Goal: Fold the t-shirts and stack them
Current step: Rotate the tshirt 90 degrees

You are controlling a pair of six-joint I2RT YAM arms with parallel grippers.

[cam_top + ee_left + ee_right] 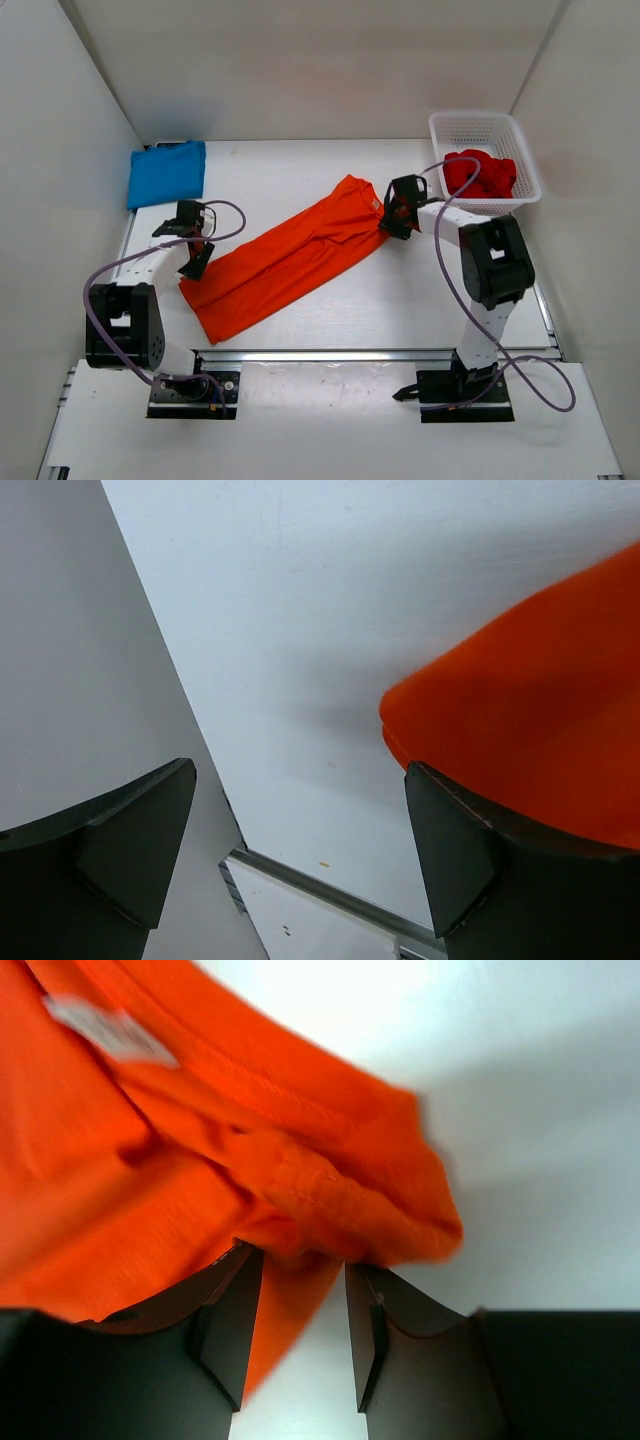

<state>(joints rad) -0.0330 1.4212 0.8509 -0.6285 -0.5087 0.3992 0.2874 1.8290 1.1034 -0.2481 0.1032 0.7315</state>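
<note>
Right wrist: white tag [110,1028] on orange shirt [150,1160], unreadable

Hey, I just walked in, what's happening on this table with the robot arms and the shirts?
The orange t-shirt lies as a long folded strip diagonally across the table. The right gripper is narrowed at its collar end, grip unclear; the left gripper hangs open by the other end. A blue t-shirt lies folded at the far left, and a red t-shirt sits crumpled in the white basket.
</note>
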